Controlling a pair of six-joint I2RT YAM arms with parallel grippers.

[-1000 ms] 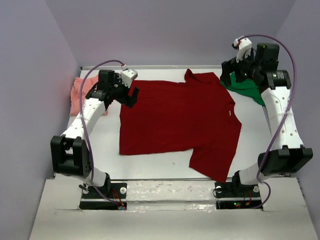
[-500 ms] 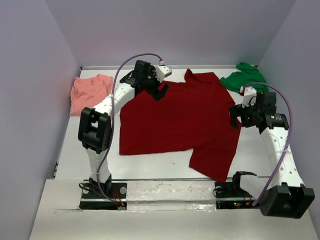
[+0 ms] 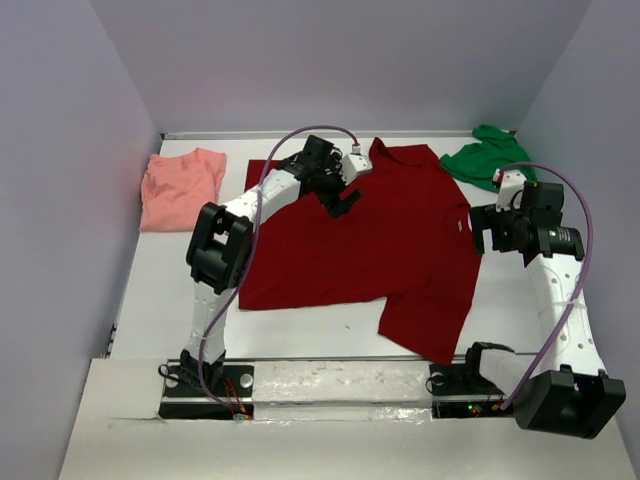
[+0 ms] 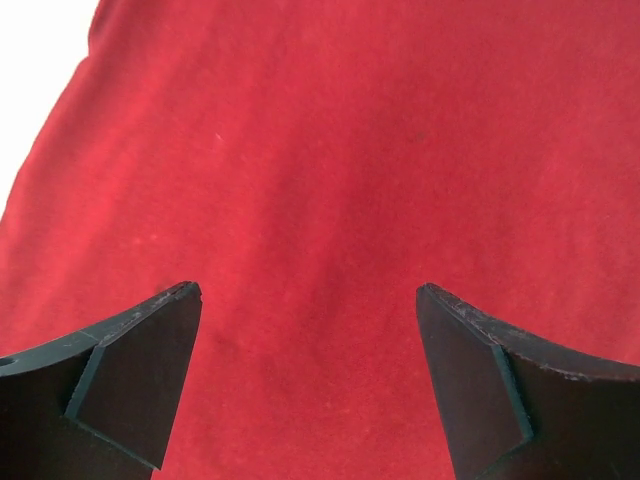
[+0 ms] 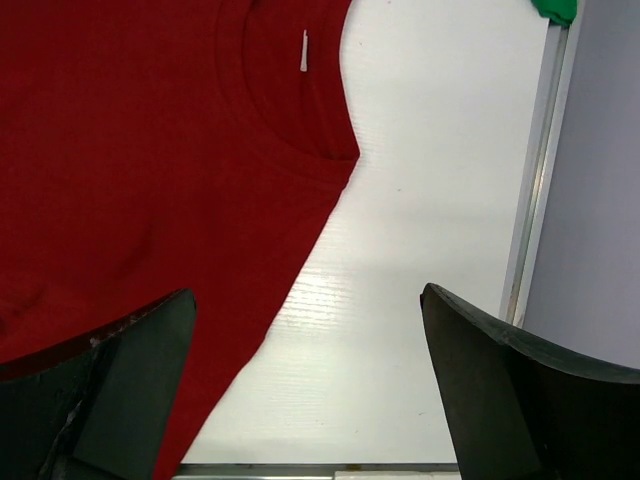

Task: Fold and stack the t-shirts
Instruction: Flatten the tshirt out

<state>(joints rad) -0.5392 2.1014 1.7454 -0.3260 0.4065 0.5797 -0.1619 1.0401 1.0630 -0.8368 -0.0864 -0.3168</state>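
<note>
The dark red t-shirt (image 3: 380,240) lies spread flat in the middle of the table, collar toward the right. The salmon-pink t-shirt (image 3: 180,188) lies crumpled at the back left. The bright green t-shirt (image 3: 482,160) lies bunched at the back right. My left gripper (image 3: 342,197) is open and empty over the back part of the red shirt; in the left wrist view the gripper (image 4: 308,290) has only red cloth (image 4: 330,150) under it. My right gripper (image 3: 483,232) is open and empty at the shirt's right edge. In the right wrist view the gripper (image 5: 305,295) straddles that edge, its left finger over red cloth and its right finger over bare table.
The white table (image 3: 200,300) has a raised rail at its right edge (image 5: 530,200) and grey walls on three sides. A white tag (image 5: 305,50) shows inside the collar. A bit of the green shirt (image 5: 555,8) shows at the top right of the right wrist view.
My left arm has swung right from the red shirt's back left corner to over its back middle. My right arm has come forward from the green shirt to the red shirt's right edge.
</note>
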